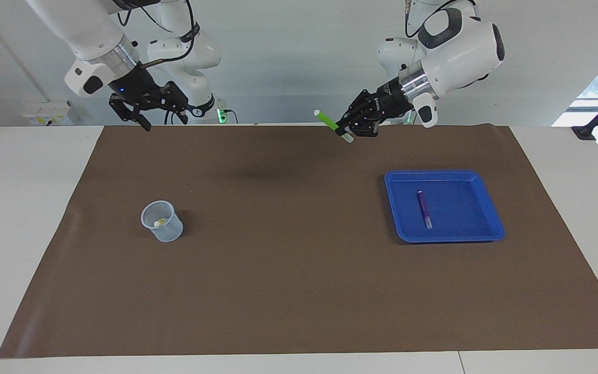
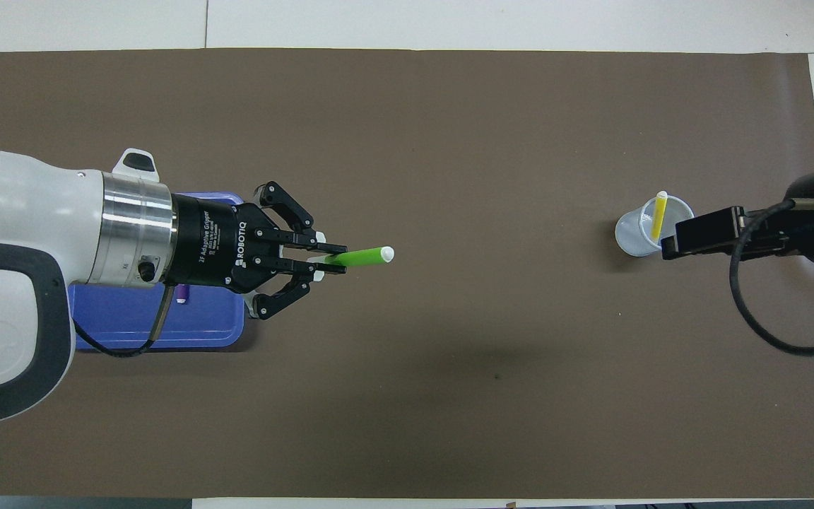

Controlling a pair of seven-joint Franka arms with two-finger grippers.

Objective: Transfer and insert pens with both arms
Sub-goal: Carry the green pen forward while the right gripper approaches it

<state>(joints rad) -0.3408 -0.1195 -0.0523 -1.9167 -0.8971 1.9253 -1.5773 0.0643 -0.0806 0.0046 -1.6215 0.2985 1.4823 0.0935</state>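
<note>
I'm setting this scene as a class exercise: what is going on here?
The left gripper holds the green pen in the air over the brown mat. The right gripper hangs open, up in the air. The yellow pen stands in the clear cup; the purple pen lies in the blue tray.

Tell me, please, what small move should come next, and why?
Probably the right gripper, open, should move toward mid-table to take the green pen, which the left gripper holds aloft; the cup with the yellow pen stands at the right arm's end.
</note>
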